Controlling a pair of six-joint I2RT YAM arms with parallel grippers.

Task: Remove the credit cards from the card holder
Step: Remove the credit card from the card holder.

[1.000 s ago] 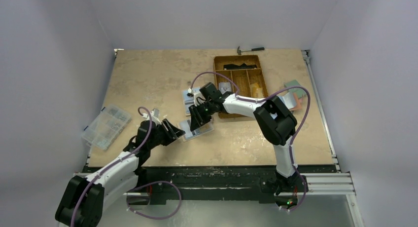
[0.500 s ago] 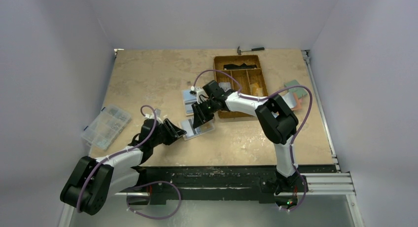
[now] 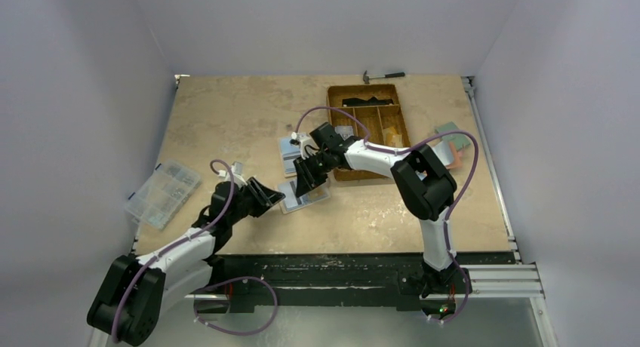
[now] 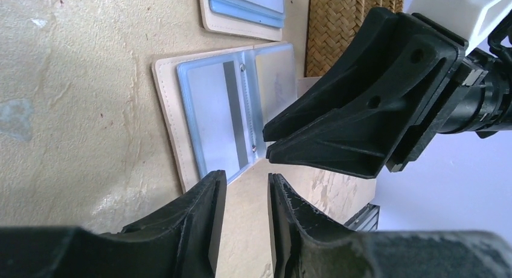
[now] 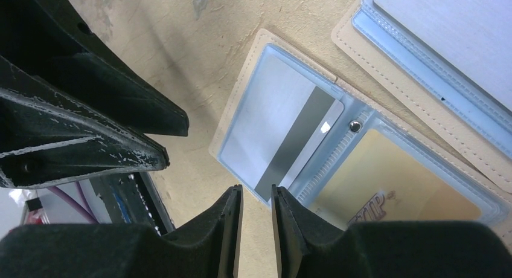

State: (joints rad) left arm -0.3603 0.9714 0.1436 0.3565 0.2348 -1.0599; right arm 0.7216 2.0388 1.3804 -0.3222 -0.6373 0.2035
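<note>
The card holder (image 3: 308,198) (image 4: 171,127) (image 5: 241,103) lies open and flat on the table, tan rim up, with light blue sleeves. A silver credit card (image 4: 211,118) (image 5: 272,124) with a dark stripe sits in one sleeve and a gold card (image 5: 386,181) in the other. My left gripper (image 3: 275,198) (image 4: 246,178) hovers at the holder's near-left edge, jaws narrowly open with nothing between them. From the other side my right gripper (image 3: 306,187) (image 5: 255,190) hangs over the silver card's edge, also narrowly open and empty. The two grippers' tips nearly face each other.
A second open tan holder (image 3: 290,149) (image 5: 435,54) lies just behind. The brown compartment tray (image 3: 366,87) stands at the back right, with a hammer (image 3: 383,76) beyond it. A clear organiser box (image 3: 162,192) sits at the left edge, and coloured flat items (image 3: 449,147) at the right.
The right gripper has shifted slightly back and right over the holder. The left arm's elbow swung out and back while its gripper stayed at the holder's edge.
</note>
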